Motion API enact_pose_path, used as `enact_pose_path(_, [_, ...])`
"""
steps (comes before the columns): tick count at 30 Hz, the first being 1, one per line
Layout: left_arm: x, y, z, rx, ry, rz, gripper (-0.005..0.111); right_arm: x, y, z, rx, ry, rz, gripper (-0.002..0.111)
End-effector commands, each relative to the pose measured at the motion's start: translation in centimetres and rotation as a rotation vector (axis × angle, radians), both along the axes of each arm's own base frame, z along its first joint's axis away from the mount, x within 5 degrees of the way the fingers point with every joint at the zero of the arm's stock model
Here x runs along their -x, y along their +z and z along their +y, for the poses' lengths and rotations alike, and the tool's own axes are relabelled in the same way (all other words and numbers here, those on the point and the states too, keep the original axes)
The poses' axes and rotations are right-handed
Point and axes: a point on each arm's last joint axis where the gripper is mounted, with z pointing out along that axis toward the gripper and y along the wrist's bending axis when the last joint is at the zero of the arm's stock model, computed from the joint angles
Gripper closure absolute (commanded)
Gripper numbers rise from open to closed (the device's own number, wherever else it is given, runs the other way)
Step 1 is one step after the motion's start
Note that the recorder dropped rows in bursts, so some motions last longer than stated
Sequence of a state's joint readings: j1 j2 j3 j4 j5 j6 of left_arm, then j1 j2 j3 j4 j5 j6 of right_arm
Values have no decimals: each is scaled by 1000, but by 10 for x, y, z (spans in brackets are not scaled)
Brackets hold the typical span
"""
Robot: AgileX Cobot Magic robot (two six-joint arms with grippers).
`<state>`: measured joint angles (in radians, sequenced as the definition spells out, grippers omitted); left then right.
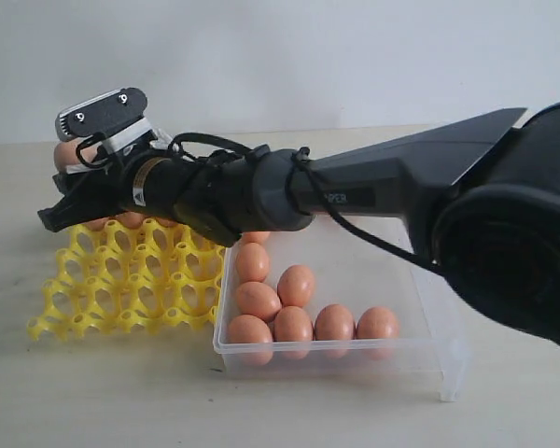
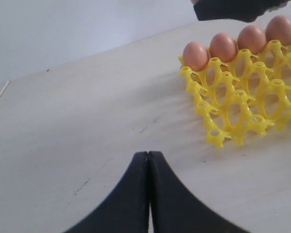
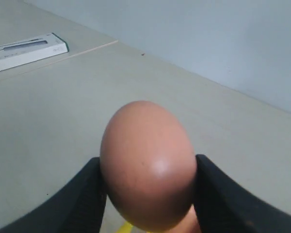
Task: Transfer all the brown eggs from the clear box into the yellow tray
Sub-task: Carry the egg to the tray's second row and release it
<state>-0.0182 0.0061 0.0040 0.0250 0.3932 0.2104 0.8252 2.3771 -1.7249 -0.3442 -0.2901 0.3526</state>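
Right arm (image 1: pixel 355 196) holding an egg over the tray, fingers crossed

The tabletop (image 1: pixel 121 401) is carrying the clear box (image 1: pixel 420 280) at lower centre of the exterior view, with a bunch of brown eggs (image 1: pixel 292 324) sitting in it. The yellow tray (image 1: pixel 121 280) is lying just left of it, four eggs lining one edge row. The right end effector (image 3: pixel 148 167) is hanging over the tray's upper left, pinching one egg (image 3: pixel 145 141) by its sides. The left end effector (image 2: pixel 148 156) is sitting fully closed on nothing, near the tray. My worry: that smooth shell slipping out, or landing on a post instead of a cup and cracking.
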Motion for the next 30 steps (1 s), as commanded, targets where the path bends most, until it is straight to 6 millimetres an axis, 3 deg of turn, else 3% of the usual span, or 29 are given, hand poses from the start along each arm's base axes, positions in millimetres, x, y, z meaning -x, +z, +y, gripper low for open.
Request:
enact_pose_path(1, [0, 2, 0, 5, 0, -15, 107, 1, -11, 12, -33, 59, 0, 108])
enact_pose_path(13, [0, 2, 0, 5, 0, -15, 107, 3, -43, 16, -49, 109, 21, 108])
enact_pose_path(18, [0, 2, 0, 8, 0, -15, 107, 4, -54, 17, -49, 116, 29, 102])
enact_pose_path(30, [0, 2, 0, 6, 0, -15, 107, -2, -55, 20, -49, 109, 19, 97])
